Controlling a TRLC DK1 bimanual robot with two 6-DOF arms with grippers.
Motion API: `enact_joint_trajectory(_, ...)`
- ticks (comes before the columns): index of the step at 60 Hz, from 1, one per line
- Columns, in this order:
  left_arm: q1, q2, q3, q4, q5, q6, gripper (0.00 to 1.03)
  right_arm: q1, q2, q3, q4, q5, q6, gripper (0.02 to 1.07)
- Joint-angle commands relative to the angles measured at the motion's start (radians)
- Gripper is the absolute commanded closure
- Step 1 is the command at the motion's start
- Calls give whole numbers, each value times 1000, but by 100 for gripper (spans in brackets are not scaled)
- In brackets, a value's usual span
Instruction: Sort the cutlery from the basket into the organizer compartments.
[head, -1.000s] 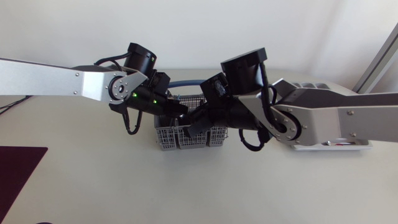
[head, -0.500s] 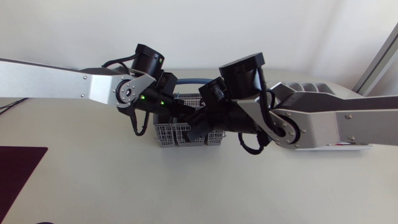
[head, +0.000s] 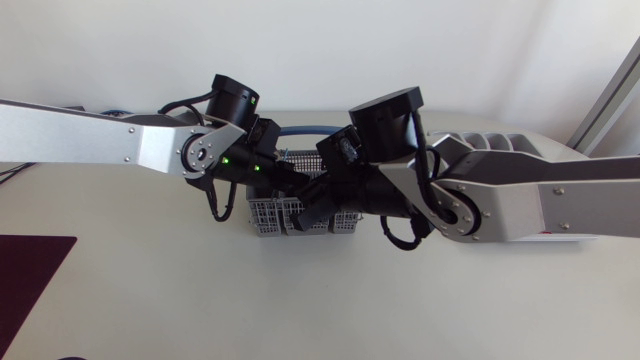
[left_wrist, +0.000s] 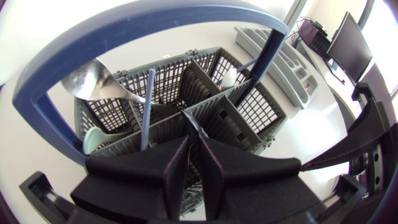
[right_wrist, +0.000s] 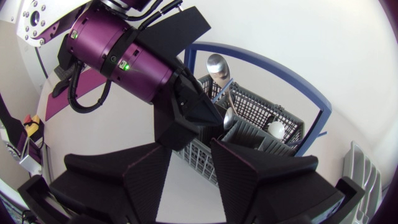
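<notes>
Head view-wise, the basket (head: 298, 215) is seen mid-frame, picking step underway, with the left gripper (left_wrist: 193, 142) closed at its divider (left_wrist: 214, 109) and the right gripper (right_wrist: 191, 144) spread open, so a spoon (right_wrist: 217, 64) probably needs to be pinched next.

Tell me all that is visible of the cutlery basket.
The cutlery basket looks like grey plastic lattice with a blue arched handle, and inner walls split it into compartments. It stands upright on the table, holding a metal spoon and other cutlery. The left gripper points into it, fingers together.
</notes>
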Motion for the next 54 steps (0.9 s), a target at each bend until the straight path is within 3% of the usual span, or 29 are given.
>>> enact_joint_trajectory(1, -2, -6, 8, -24, -8, -13, 80, 9, -9, -20, 24, 14, 2, 59)
enact_joint_trajectory(32, -27, -17, 83, -86, -15, -19, 74, 11, -9, -20, 26, 17, 0, 59)
enact_joint_trajectory(54, -27, 63, 155, -122, -88, -31, 74, 11, -12, -23, 27, 17, 0, 59)
